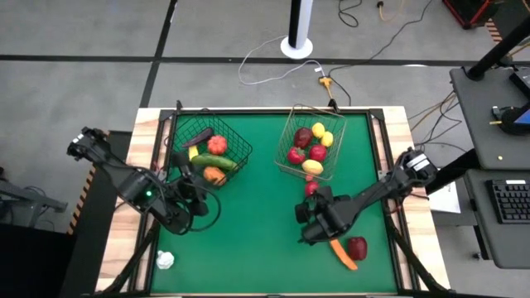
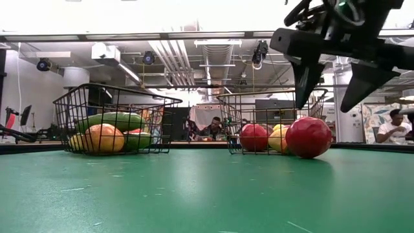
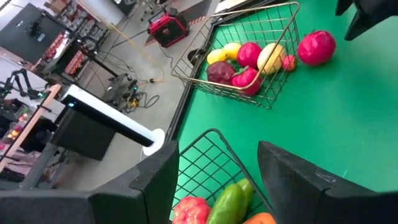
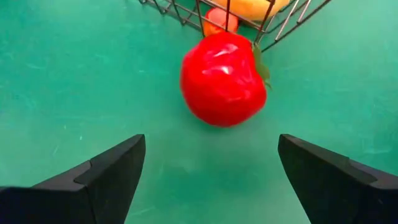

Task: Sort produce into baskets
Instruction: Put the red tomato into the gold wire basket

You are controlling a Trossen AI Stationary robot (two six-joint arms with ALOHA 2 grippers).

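Observation:
A red toy fruit point(image 4: 222, 78) lies on the green mat just outside the near side of the pale wire basket point(image 1: 291, 132), which holds several fruits. My right gripper point(image 4: 211, 180) is open and hovers close on the near side of it point(image 1: 308, 204), above the mat in the low view point(image 2: 330, 71), touching nothing. The fruit also shows in the low view point(image 2: 308, 136). My left gripper point(image 1: 190, 174) is open and empty over the near edge of the dark wire basket point(image 1: 240, 149), which holds a green cucumber point(image 3: 229, 202), a red piece and an orange piece.
An orange carrot point(image 1: 342, 254) and a dark red apple point(image 1: 357, 247) lie on the mat near the front right. A small white piece point(image 1: 166, 260) lies at the front left corner. The mat's middle point(image 1: 257, 215) is bare.

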